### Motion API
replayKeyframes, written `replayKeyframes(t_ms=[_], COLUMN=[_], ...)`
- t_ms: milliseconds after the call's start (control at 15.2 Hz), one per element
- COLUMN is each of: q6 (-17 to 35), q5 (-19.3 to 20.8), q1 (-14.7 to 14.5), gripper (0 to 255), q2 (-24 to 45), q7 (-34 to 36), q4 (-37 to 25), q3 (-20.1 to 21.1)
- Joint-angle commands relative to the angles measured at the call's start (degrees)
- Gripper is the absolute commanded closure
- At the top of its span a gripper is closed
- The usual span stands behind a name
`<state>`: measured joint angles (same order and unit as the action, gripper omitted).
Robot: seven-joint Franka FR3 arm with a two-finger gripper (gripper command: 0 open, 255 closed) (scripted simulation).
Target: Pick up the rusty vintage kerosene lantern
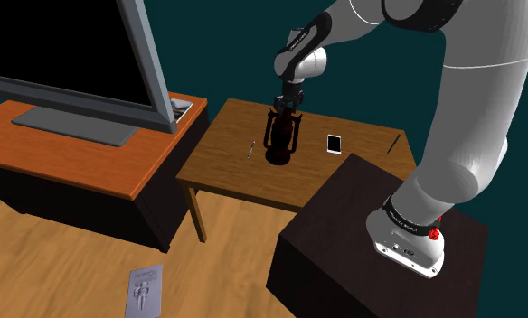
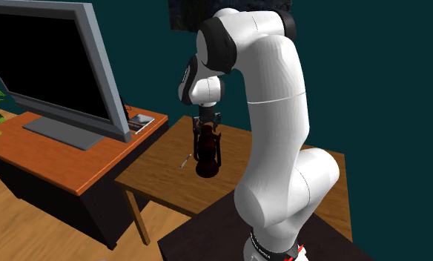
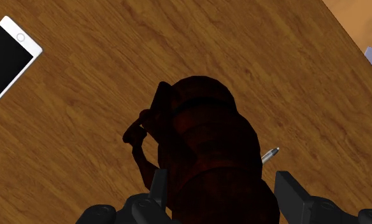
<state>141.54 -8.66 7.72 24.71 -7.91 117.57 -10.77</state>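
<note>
The lantern is dark rusty red-brown and stands upright near the middle of the small wooden table. My black gripper comes straight down onto its top. In the wrist view the lantern spans the whole gap between the fingers of my gripper, which clasp its upper part on both sides. In the second exterior view the gripper sits at the lantern's top, and the base looks level with the tabletop. I cannot tell whether it is raised.
A white-framed phone lies on the table beside the lantern, and a small pen lies on its other side. A large monitor stands on an orange cabinet at the shoulder view's left. A booklet lies on the floor.
</note>
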Motion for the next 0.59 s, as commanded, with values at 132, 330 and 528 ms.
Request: replayKeyframes(t_ms=[132, 330, 528], q6=[0.0, 0.0, -1.8], q5=[0.0, 0.0, 0.6], q1=[0.0, 0.0, -0.2], gripper=[255, 255, 255], q2=[0.1, 0.0, -1.7], q7=[0.0, 0.0, 0.4], q4=[0.0, 0.0, 0.0], q3=[0.0, 0.0, -0.4])
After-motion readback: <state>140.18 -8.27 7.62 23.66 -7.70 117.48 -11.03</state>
